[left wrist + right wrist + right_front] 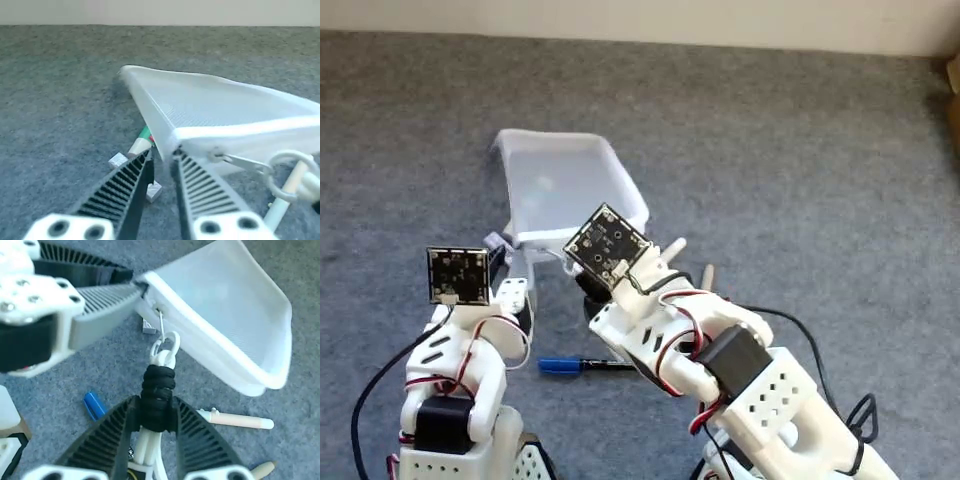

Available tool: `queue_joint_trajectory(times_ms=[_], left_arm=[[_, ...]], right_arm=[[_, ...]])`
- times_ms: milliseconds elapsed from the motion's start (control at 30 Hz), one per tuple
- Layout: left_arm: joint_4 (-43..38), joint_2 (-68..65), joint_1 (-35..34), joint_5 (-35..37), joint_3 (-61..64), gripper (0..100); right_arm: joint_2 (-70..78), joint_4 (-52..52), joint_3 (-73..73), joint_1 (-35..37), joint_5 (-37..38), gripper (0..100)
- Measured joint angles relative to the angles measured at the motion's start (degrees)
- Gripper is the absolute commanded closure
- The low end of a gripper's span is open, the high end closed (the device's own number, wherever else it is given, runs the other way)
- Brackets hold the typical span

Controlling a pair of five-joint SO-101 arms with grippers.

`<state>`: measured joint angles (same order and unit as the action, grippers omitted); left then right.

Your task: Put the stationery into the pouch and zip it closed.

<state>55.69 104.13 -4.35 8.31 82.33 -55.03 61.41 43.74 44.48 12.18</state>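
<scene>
White pouch (565,185) is held above the carpet (800,150) by your arms. Your left gripper (162,162) is closing on its corner; your right gripper (156,407) squeezes the black zip cord (159,390). A blue pen (560,365) lies outside, so I think it goes in before you zip.

The pouch (565,185) is held above the carpet, beyond both arms. The left gripper (162,154) is at its near left corner, fingers (195,185) closing on the edge. Just to the right, the right gripper (154,405) clasps the zipper cord (158,385) at the pouch's near edge. A pen (575,365) lies nearer, between the arms; a second pen (240,420) lies right of the right gripper.
</scene>
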Motion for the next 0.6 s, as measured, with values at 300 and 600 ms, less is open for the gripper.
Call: queue_joint_trajectory(times_ms=[300,600], left_arm=[[0.0,-0.3,-1.6,0.0,0.0,99],[0.0,-0.3,-1.6,0.1,0.0,99]], right_arm=[[0.0,0.0,0.0,-7.9,0.0,99.5],[0.0,0.0,0.0,-13.8,3.9,99.5]])
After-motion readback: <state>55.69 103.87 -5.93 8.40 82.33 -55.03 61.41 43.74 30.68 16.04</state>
